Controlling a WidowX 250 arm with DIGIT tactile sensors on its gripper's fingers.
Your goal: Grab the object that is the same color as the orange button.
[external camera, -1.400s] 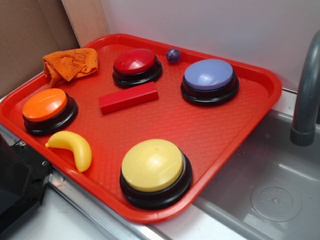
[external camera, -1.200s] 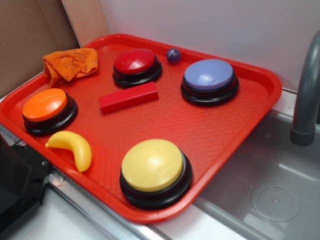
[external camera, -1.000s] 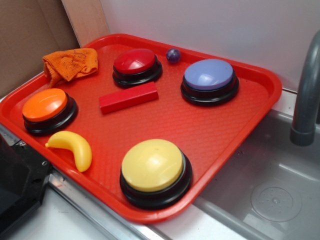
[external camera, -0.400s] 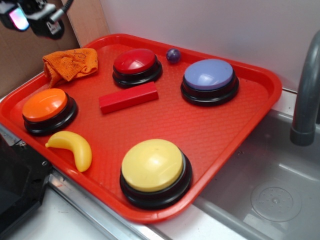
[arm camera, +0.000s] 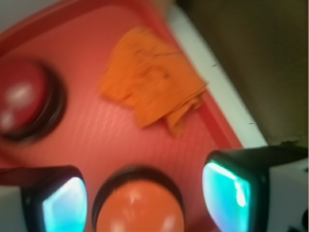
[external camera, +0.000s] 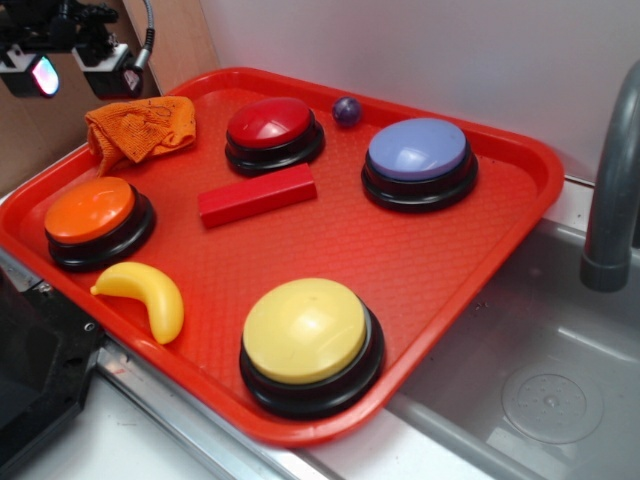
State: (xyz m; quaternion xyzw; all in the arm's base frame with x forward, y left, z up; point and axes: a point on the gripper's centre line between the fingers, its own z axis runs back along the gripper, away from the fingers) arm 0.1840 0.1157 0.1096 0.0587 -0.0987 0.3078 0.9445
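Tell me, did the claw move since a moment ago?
Yes. The claw has shifted a little right and lower at the top-left corner, judged against the orange rag, which stayed put on the red tray.

ribbed cloth rag (arm camera: 149,77) (glossy buttons (external camera: 88,208))

I am working at a toy kitchen set up as a test bench. Well off to the far side from my hand (external camera: 72,62) lies a grey sink basin (external camera: 545,390) with a round drain, and a grey faucet (external camera: 612,190) rises over it. A pale countertop edge (external camera: 150,440) runs below. Beneath my hand, a red cafeteria tray (external camera: 420,270) holds dome buttons and toys, and behind me stand bare cardboard (external camera: 40,140) and a white wall (external camera: 420,50).
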